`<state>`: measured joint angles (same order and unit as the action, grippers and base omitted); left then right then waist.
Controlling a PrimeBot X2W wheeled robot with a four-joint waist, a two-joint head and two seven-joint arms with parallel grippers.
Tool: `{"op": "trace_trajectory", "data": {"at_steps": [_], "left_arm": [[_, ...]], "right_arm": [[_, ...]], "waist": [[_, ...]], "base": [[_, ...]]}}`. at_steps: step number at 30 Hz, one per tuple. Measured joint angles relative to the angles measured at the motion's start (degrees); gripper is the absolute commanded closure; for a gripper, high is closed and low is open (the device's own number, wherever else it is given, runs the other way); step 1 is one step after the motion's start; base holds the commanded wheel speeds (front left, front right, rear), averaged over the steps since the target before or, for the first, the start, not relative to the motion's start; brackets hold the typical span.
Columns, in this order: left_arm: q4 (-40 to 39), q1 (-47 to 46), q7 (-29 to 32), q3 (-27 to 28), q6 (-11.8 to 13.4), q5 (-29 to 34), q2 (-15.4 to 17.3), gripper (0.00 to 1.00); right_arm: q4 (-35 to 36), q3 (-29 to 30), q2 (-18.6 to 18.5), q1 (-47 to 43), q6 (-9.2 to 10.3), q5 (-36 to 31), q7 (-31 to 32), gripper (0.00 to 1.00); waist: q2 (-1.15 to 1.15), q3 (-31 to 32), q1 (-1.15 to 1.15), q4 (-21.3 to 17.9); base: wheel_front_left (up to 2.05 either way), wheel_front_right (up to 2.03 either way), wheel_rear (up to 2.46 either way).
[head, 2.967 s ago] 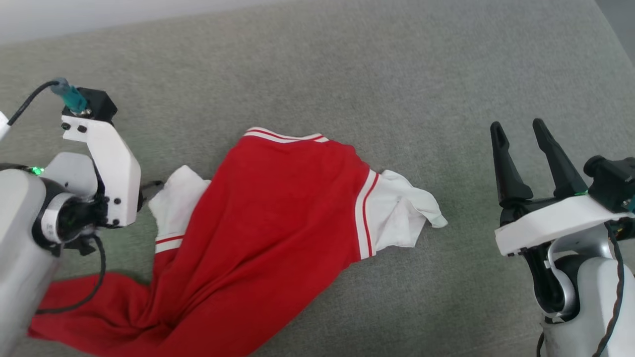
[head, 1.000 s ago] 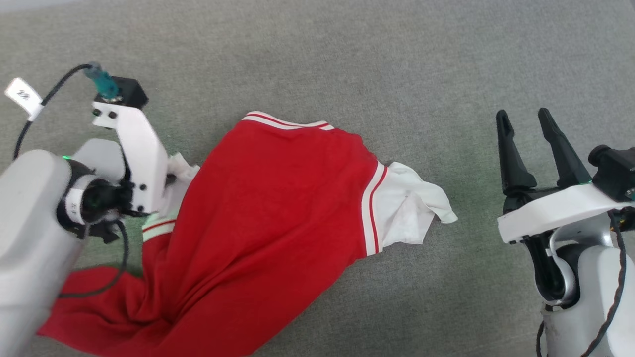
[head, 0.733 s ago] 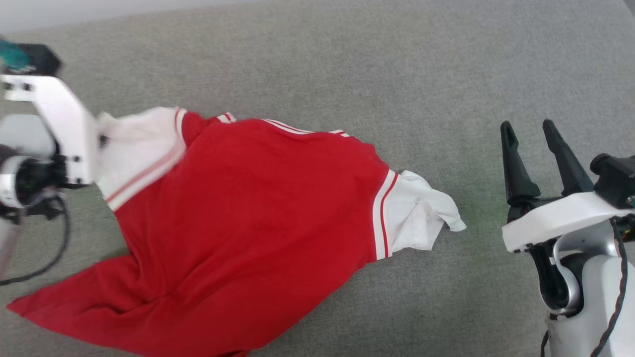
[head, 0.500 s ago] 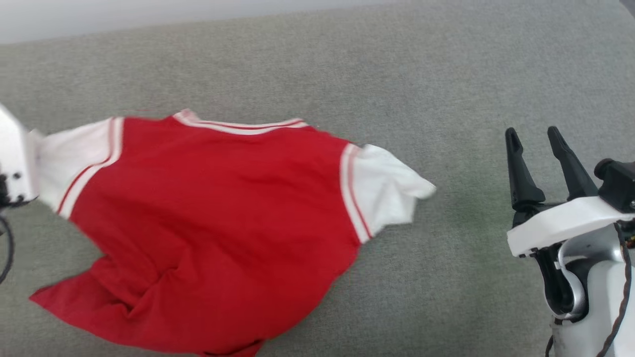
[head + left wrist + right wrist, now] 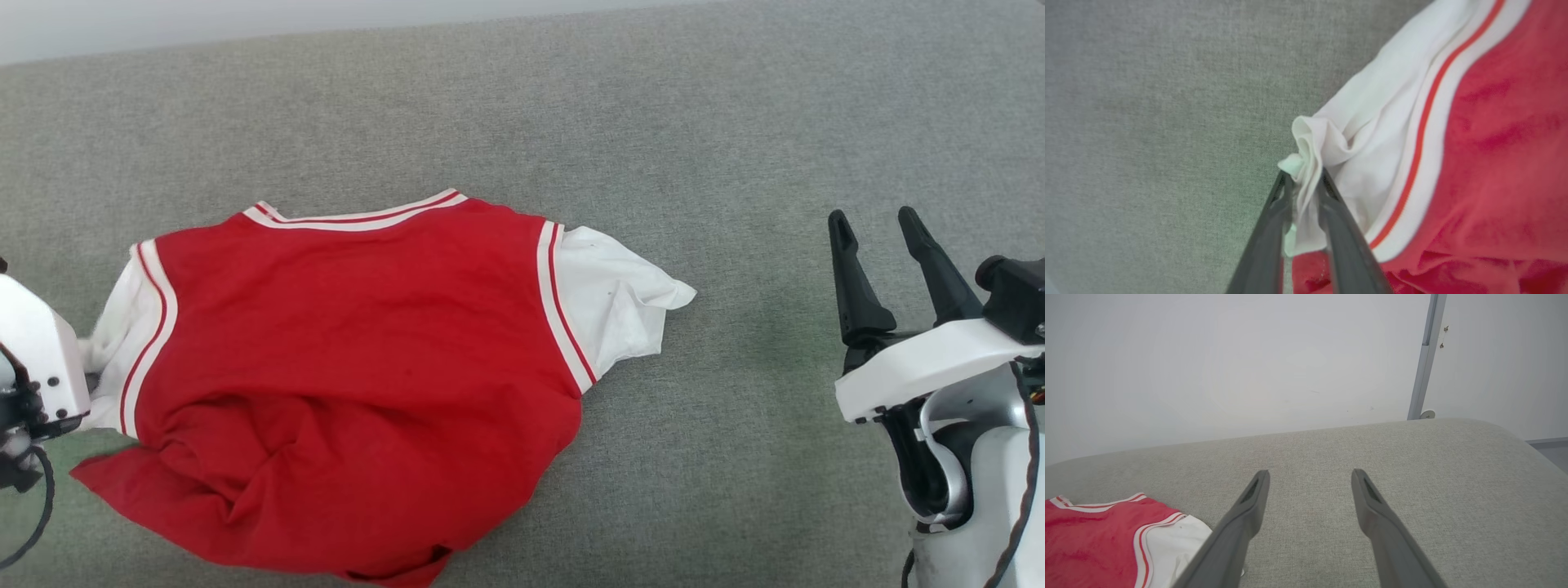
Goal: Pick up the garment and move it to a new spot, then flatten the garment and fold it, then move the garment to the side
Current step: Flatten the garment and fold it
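The garment, a red shirt with white sleeves and striped trim, lies back side up on the grey cushioned surface, its hem bunched toward me. In the left wrist view my left gripper has its jaws close together on a gathered fold of the white left sleeve. In the head view that gripper's white housing sits at the left edge, beside the sleeve. My right gripper stands open and empty well to the right of the other sleeve. The right wrist view shows the garment at lower left.
The grey surface extends far behind and to the right of the shirt. Its back edge meets a pale wall. A metal post stands by the rounded far right corner.
My left gripper pulled the left sleeve out to the left, spreading the shirt's shoulders flat. The whole shirt slid left. The right gripper stayed open and still, and the camera shifted.
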<state>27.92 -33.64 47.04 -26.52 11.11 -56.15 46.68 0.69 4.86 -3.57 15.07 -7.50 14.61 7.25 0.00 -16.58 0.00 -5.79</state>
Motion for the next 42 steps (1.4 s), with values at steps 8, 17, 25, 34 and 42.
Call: {"op": "trace_trajectory", "data": {"at_steps": [8, 17, 25, 34, 42], "left_arm": [[-0.76, -4.47, 2.01, -2.89, -2.29, 3.36, 1.15, 0.0], [4.14, -7.61, 1.86, -5.01, -3.65, 6.37, 1.55, 0.0], [8.76, -7.84, -0.22, -3.74, -5.16, 3.56, -2.0, 1.0], [10.73, -9.88, -2.18, -4.72, -7.02, 3.63, -5.76, 1.0], [11.69, -12.87, -3.79, -5.98, -8.87, 4.28, -8.46, 1.0]], "right_arm": [[1.16, -0.14, -0.83, 0.53, 0.01, 0.11, 1.05, 0.0], [3.16, -0.81, -1.88, 0.88, 0.01, 0.65, 3.31, 0.0], [3.89, -5.57, -4.53, 0.63, 0.01, 4.49, 11.54, 0.0], [5.78, -10.94, -7.22, 0.93, 0.01, 9.02, 28.46, 0.0], [1.48, -14.34, -9.21, 7.56, 0.01, 7.01, 38.85, 0.0]], "waist": [[0.0, -0.64, 0.0, 0.53], [0.0, -3.24, 0.0, 0.38], [0.01, -4.3, 0.0, 1.23], [0.01, -4.29, 0.0, 3.14], [0.0, -5.23, 0.0, 5.6]], "base": [[0.0, 0.0, 0.0], [0.0, 0.0, 0.0], [0.0, 0.0, 0.0], [0.0, 0.0, 0.0], [0.0, 0.0, 0.0]]}}
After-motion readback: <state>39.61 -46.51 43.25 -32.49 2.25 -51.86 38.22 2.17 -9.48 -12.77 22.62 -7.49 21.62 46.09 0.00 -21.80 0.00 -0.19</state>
